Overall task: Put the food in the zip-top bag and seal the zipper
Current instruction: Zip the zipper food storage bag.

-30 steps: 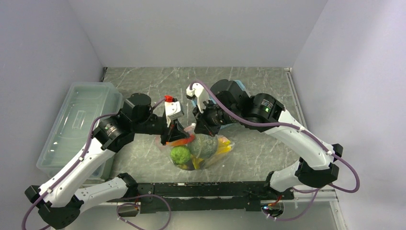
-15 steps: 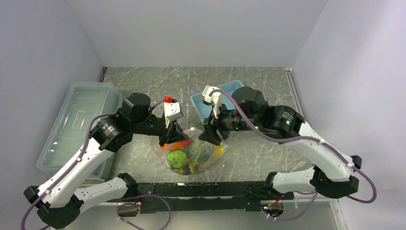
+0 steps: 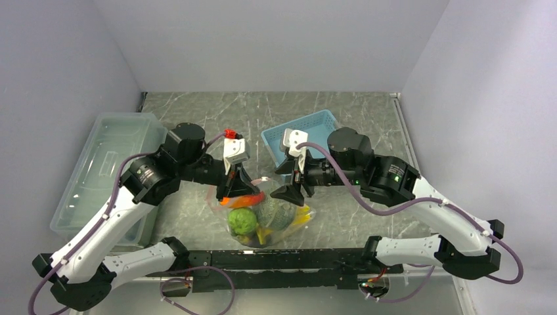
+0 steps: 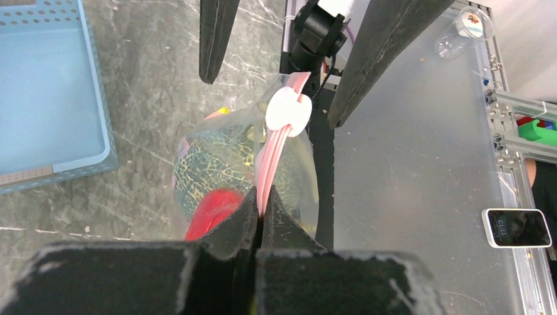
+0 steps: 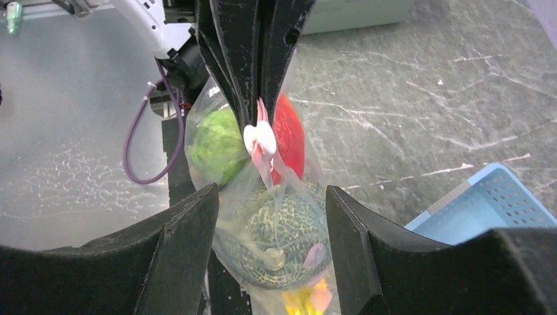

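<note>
L gripper (image 4: 261, 210) clenched on zipper (image 4: 270, 165) | R gripper (image 5: 270, 197) jaws apart, astride zip-top bag (image 5: 263, 226) | basket (image 3: 309, 125) behind, bin (image 3: 98, 164) left

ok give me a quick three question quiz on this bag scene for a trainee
1. True or false: the left tool is shut on the bag's zipper strip.
2. The right tool is: A) open, B) shut on the bag, C) holding a basket.
3. Fill in: the slider on that strip is coloured ____.
Key: 1 true; 2 A; 3 white.
</note>
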Tool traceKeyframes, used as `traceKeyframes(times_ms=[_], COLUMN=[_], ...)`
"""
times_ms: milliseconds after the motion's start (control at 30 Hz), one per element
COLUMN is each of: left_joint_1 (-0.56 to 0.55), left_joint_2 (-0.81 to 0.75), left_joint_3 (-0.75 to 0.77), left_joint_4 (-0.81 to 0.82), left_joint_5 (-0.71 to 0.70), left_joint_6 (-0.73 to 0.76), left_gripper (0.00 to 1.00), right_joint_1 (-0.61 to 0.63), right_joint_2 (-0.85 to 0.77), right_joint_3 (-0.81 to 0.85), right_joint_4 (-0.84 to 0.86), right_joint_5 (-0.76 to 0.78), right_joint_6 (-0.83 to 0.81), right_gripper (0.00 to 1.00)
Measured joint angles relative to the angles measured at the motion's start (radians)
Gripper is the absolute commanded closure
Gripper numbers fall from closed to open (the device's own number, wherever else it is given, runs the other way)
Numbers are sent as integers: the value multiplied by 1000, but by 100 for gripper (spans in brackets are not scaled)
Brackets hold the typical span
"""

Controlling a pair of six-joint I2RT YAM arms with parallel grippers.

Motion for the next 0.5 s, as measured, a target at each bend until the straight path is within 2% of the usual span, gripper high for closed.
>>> traceKeyframes(times_ms=[367,500], left_joint_1=[0,0], left_joint_2=[11,11], left_joint_3=[16,16], left_joint_4=[-21,-22], left_joint_5=[36,38], left_joint_6=[1,1], left_gripper=[100,100], right_joint_1=[0,0], right_joint_2=[34,42], right_joint_3=[-5,-8], right_joint_4=[56,63], right_joint_5=[-80,-95], right_joint_6=[-55,-64], right_gripper=[50,63])
